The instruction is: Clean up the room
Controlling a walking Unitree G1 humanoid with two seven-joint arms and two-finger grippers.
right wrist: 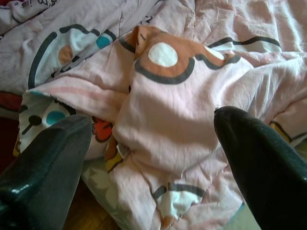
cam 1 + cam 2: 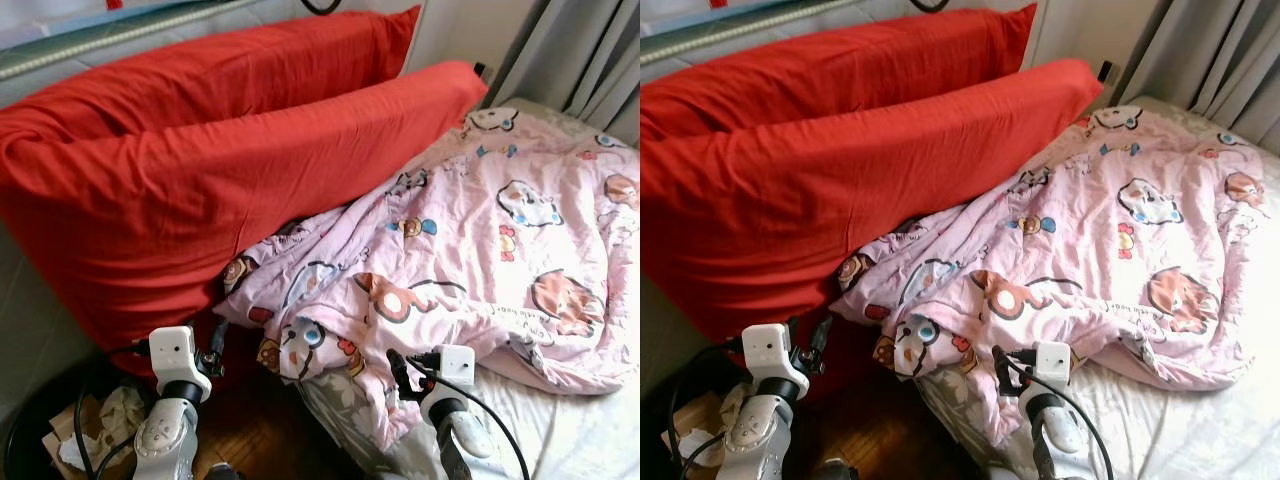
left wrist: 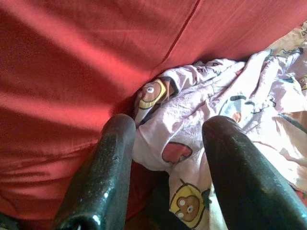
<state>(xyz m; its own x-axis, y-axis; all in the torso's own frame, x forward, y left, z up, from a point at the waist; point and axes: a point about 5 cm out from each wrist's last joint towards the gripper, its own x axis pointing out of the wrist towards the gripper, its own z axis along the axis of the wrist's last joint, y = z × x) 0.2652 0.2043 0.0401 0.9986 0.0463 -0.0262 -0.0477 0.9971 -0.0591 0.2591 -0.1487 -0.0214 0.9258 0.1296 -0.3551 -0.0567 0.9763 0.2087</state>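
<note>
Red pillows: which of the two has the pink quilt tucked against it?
The front pillow, the one nearer the robot. The quilt bunches against its lower edge, while the rear pillow stands behind it by the wall, clear of the quilt.

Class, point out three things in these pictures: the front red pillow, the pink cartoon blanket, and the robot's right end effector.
front red pillow (image 2: 200, 190), left eye view, middle of its face.
pink cartoon blanket (image 2: 480, 250), left eye view, its spread middle.
right end effector (image 1: 153, 158), right wrist view, between its open fingertips.
</note>
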